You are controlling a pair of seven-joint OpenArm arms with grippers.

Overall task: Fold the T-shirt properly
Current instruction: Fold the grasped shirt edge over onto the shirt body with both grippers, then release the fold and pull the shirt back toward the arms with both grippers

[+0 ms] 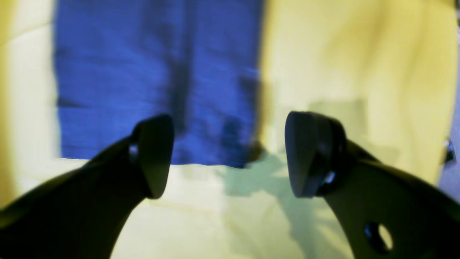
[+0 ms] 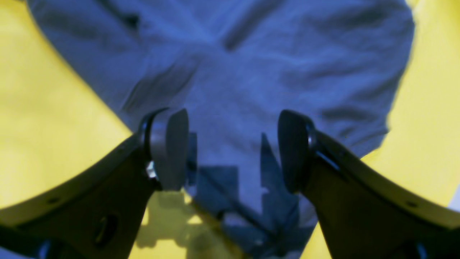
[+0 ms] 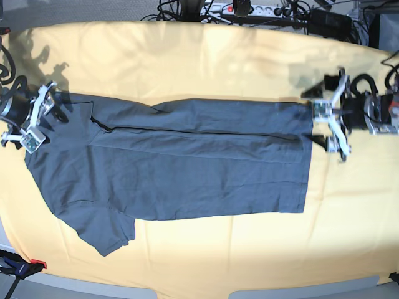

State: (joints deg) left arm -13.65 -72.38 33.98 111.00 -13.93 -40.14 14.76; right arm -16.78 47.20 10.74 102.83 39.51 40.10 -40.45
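Your T-shirt (image 3: pixel 181 165) lies lengthwise across the yellow-orange cloth (image 3: pixel 206 62), one long side folded in. Your left gripper (image 1: pixel 230 154) hovers at the hem corner, jaws apart and empty. Your right gripper (image 2: pixel 233 151) hangs over the shoulder end, jaws likewise apart.

We find the T-shirt (image 3: pixel 187 165) lying flat on the cloth (image 3: pixel 187 56) that covers the table, lengthwise across the base view. Its hem lies toward that view's right, just beside the left gripper (image 3: pixel 324 123). Its shoulder end lies at that view's left, under the right gripper (image 3: pixel 37 115).
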